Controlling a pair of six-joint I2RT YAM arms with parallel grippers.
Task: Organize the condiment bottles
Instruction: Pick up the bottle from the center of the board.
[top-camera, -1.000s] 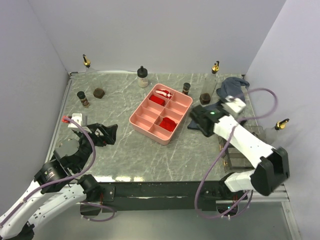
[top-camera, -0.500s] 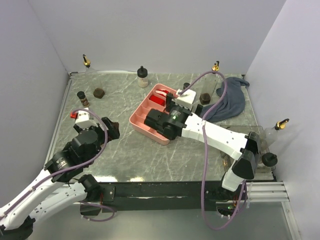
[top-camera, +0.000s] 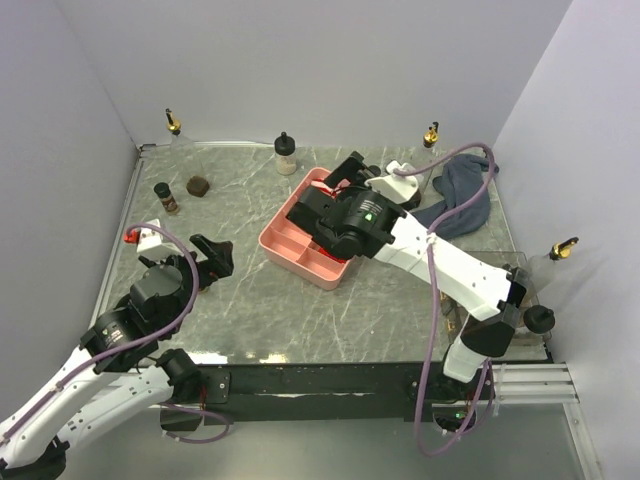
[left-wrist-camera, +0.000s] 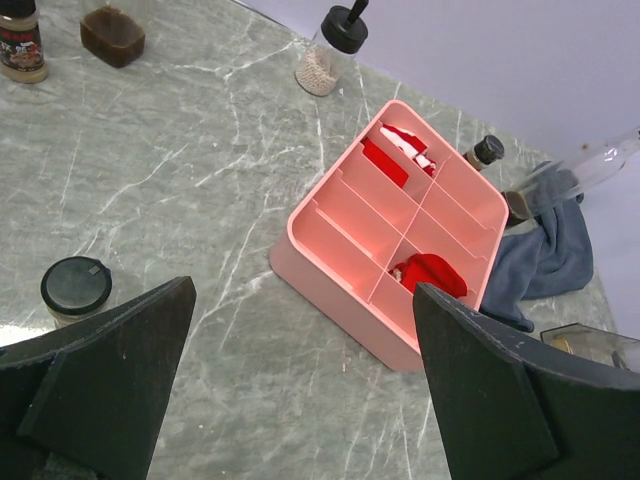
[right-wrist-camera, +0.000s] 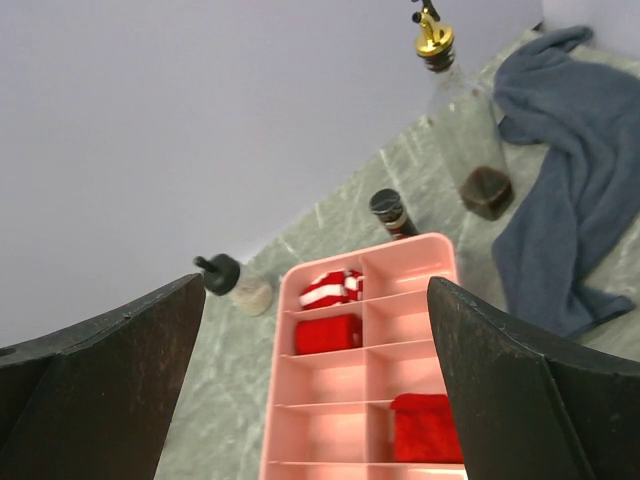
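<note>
Both claws are released, nothing in either. Left gripper (left-wrist-camera: 302, 288) hangs jaws wide over the near-left tabletop, with a black-lidded jar (left-wrist-camera: 75, 287) just beside its left finger. Right gripper (right-wrist-camera: 315, 282) is spread wide above the pink tray (top-camera: 280, 240), its arm lying across the tray's right half.

Edges: the table (top-camera: 250, 320) has walls at the back and left. Bottles hug the perimeter:
- gold-spout bottle (top-camera: 174, 127) in the back-left corner
- cream shaker (top-camera: 286, 152) by the back wall
- second gold-spout bottle (right-wrist-camera: 455, 110) back right, beside the blue-grey cloth (right-wrist-camera: 570, 200)
- small black-capped bottle (right-wrist-camera: 388, 212) just behind the tray's far end
- spice bottle (top-camera: 165, 197) near the left edge
- third gold-spout bottle (top-camera: 560, 250) out past the right edge

Open run: bare stone between the tray and the left side, and along the front.

Materials: the tabletop is grey-green marble pattern with white veins. The tray is smooth plastic with rounded corners, ten compartments in two rows, red packets in three. The tall bottles are clear, and the second one has dark liquid at the bottom. The cloth is soft and rumpled.
</note>
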